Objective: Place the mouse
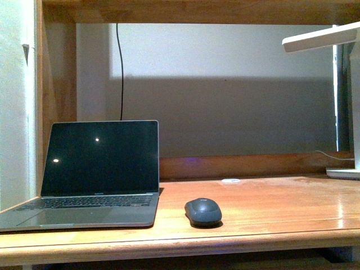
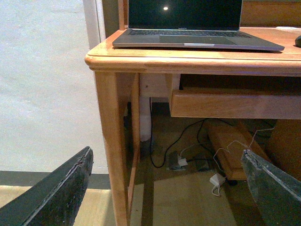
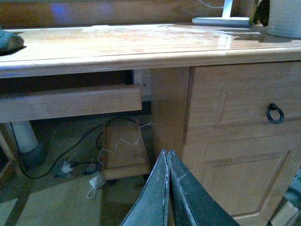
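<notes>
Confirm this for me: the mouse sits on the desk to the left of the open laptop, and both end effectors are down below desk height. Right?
Not quite. The mouse sits to the right of the open laptop, as the front view shows. The rest holds: the left end effector and right end effector are both below the desk top.
</notes>
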